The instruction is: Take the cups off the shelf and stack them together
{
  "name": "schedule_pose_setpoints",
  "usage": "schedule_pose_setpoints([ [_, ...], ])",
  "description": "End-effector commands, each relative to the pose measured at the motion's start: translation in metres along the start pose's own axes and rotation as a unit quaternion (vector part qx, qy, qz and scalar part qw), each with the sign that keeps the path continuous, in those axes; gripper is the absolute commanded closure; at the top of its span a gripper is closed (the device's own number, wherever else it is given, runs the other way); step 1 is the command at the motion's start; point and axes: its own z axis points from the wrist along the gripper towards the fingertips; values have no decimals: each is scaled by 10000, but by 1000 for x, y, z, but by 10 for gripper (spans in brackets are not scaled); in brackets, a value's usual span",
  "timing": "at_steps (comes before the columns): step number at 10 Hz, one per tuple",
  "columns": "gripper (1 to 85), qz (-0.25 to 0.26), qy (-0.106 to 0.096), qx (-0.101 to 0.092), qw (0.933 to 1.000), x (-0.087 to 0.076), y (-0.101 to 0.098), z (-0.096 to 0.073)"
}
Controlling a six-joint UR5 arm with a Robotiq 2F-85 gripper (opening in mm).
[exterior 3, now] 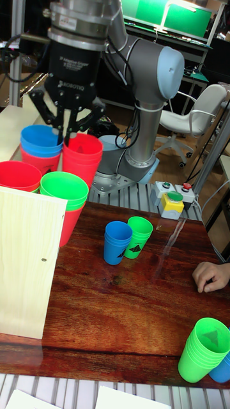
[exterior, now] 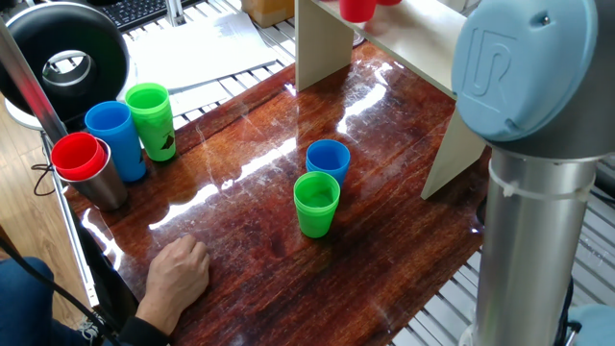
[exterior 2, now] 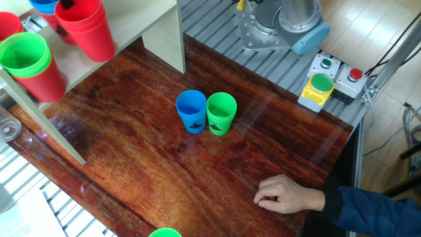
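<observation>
I see the table carrying the cream shelf, whose top still holds a red cup and a green cup nested in red. My tool is clenched on the rim of a red stack, one finger inside it, a blue stack pinched along with it, both lifted clear of the shelf top. On the table a blue cup and a green cup stand touching.

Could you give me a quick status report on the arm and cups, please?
Gripper shut on red and blue cups, raised above shelf. Blue cup and green cup wait on table. Person's hand nearby.
</observation>
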Motion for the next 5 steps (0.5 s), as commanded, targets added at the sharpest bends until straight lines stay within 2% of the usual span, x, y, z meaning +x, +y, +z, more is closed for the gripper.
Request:
schedule_pose_setpoints([
  [1, 840, 230, 69, -357, 9991, 30, 48, -13],
  [2, 840, 277, 40, -457, 9986, 38, 62, -13],
  [4, 840, 285, 33, -518, 9982, 49, 76, -10],
  [5, 840, 302, -20, -488, 9984, 52, 81, -4],
])
